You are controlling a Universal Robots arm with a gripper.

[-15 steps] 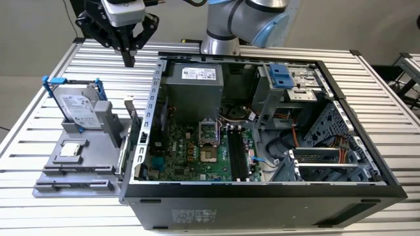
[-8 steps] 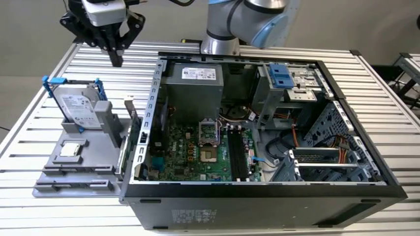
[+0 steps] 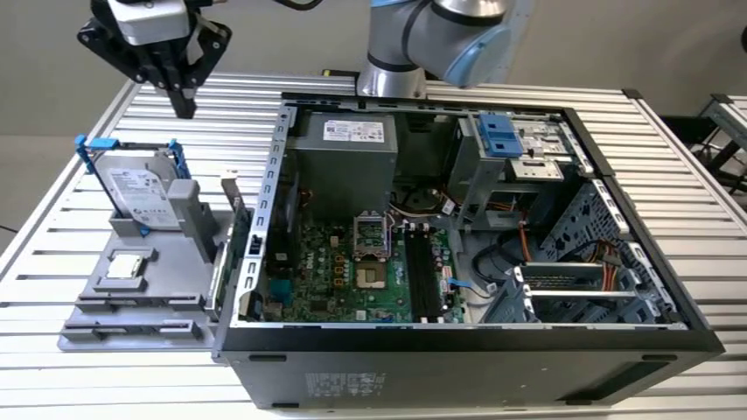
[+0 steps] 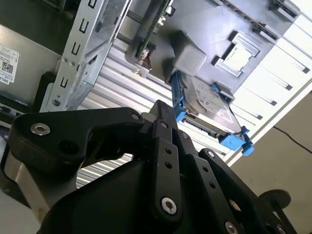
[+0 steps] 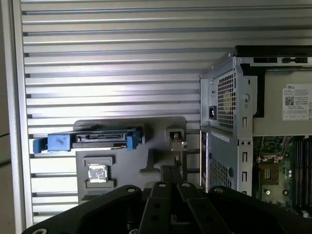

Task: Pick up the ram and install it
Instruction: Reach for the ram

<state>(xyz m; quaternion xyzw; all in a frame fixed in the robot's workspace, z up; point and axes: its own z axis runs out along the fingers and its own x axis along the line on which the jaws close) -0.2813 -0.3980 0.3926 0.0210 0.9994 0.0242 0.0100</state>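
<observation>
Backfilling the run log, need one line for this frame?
gripper: shut, empty | position: above gray parts holder | hard drive: upright in holder, blue frame | computer case: open, beside holder

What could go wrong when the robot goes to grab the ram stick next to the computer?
Probably two things. The ram stands on edge in the grey holder, close beside the computer case's wall, so the gripper might bump that wall on its way down. Also, the gripper looks shut. If it came down like that, it could knock the thin stick over instead of going around it.
</observation>
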